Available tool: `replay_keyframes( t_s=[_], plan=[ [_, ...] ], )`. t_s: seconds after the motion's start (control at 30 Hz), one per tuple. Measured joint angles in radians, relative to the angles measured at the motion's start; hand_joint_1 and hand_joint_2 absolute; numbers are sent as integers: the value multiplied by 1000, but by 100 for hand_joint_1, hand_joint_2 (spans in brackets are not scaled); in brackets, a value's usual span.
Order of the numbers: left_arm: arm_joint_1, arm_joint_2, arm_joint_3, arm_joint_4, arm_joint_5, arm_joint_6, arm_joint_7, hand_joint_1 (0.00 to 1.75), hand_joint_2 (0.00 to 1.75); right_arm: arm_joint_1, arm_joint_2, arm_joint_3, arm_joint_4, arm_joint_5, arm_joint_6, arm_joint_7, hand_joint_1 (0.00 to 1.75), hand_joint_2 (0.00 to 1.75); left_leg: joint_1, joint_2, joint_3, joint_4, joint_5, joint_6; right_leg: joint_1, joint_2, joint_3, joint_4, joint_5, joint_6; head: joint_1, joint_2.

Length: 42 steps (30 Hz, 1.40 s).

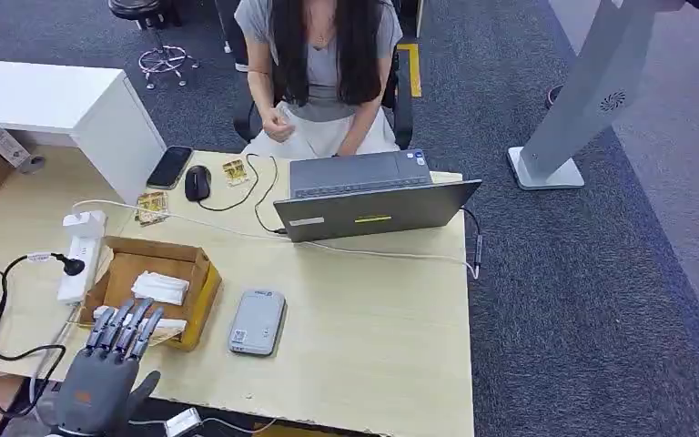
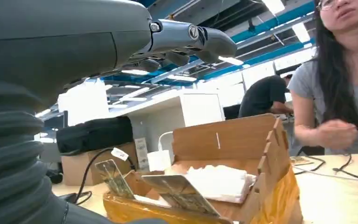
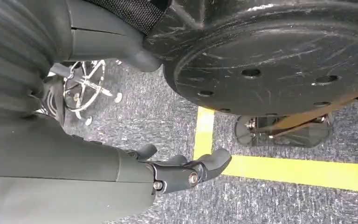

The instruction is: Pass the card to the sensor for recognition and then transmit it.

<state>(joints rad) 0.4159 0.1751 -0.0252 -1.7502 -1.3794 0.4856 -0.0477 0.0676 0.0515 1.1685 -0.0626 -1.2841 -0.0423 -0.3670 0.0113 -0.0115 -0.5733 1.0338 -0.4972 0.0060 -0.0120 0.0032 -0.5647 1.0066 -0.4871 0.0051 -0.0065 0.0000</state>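
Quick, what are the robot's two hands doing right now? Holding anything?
Left hand: open, fingers stretched out above the cardboard box, holding nothing.
Right hand: hanging over the carpet floor, holding nothing; fingers look loosely apart, so open.

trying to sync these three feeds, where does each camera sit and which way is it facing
Head view: high on the robot, looking down at the desk, cardboard box, card reader and laptop; left hand enters from below.
Left wrist view: behind the left hand, low at desk level, facing the cardboard box and the seated person.
Right wrist view: on the hanging right arm, facing carpet and yellow tape; right hand shows.
Head and left wrist share box, person, left hand.
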Motion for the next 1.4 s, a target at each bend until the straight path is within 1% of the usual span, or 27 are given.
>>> replay_keyframes(
  t_s=[0.3, 0.67, 0.8, 0.9, 1.03, 1.07, 1.4],
  plan=[
    [-7, -22, 21, 0, -8, -28, -7, 0, 175, 2, 0, 0, 0, -6, 0, -4, 0, 175, 0, 0, 0, 0, 0, 0, 0, 0, 0, 0, 0, 0, 0, 0],
    [-16, -32, 28, 0, -9, -30, -7, 0, 175, 2, 0, 0, -2, -7, 0, -4, 0, 175, 0, 0, 0, 0, 0, 0, 0, 0, 0, 0, 0, 0, 0, 0],
    [-22, -38, 44, 3, -11, -34, -7, 0, 175, 2, 0, 0, -6, -8, 0, -4, 0, 175, 0, 0, 0, 0, 0, 0, 0, 0, 0, 0, 0, 0, 0, 0],
    [-37, -42, 69, 16, -12, -39, -17, 0, 175, 2, 0, 0, -6, -11, 0, -4, 0, 175, 0, -1, 0, 0, 0, 0, 0, -1, 0, 0, 0, 0, 0, 0],
    [-45, -45, 81, 24, -11, -45, -19, 0, 175, 2, 0, 0, -6, -11, 0, -4, 0, 175, 0, -1, 0, 0, 0, 0, 0, -1, 0, 0, 0, 0, 0, 0],
    [-58, -49, 98, 46, -6, -51, -26, 0, 175, 3, 0, 0, -6, -11, 0, -4, 0, 175, 0, -1, 1, 0, 0, 0, 0, -1, 0, 0, 0, 0, 0, 0],
    [-99, -64, 115, 96, -16, -62, -40, 0, 175, 3, 0, 0, -6, -12, 0, -4, 0, 175, 0, -1, 0, 0, 0, 0, 0, -1, 1, 0, 0, 0, 0, 0]
  ],
)
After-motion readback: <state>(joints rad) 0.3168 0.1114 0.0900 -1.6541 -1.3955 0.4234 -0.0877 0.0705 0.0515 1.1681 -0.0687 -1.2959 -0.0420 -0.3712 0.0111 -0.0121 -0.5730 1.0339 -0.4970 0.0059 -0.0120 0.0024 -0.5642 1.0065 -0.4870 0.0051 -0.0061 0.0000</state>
